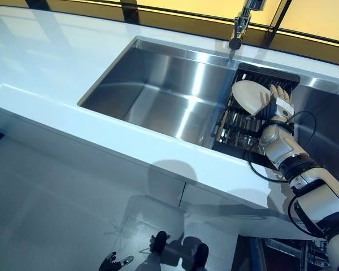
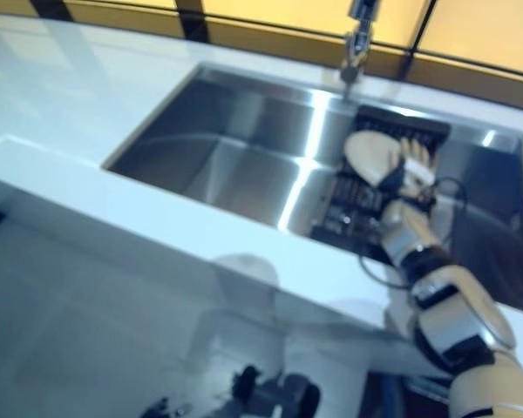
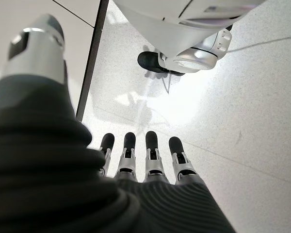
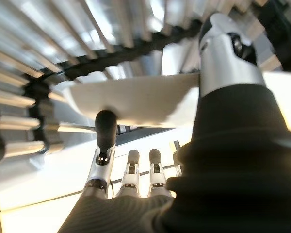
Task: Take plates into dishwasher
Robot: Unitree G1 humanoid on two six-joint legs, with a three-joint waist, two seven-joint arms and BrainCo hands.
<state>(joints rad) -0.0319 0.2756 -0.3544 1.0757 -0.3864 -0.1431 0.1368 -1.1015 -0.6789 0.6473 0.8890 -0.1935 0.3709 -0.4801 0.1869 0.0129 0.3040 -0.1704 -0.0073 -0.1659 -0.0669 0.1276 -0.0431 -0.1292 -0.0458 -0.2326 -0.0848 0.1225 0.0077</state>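
Eye views: my right hand point(image 1: 275, 107) is open around a white plate point(image 1: 250, 97) over the black rack point(image 1: 243, 127) in the sink point(image 1: 158, 90), right of centre.

Right wrist view: my fingers point(image 4: 105, 131) and thumb are open around the plate's rim.

Left wrist view: my left hand point(image 3: 136, 165) is hanging over the floor point(image 3: 252, 121), fingers straight and apart.

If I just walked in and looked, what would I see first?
Probably the robot's right hand open around a white plate over the dark dish rack at the right end of the big shiny sink. The tap stands just behind the rack. The left hand hangs open, down near the floor.
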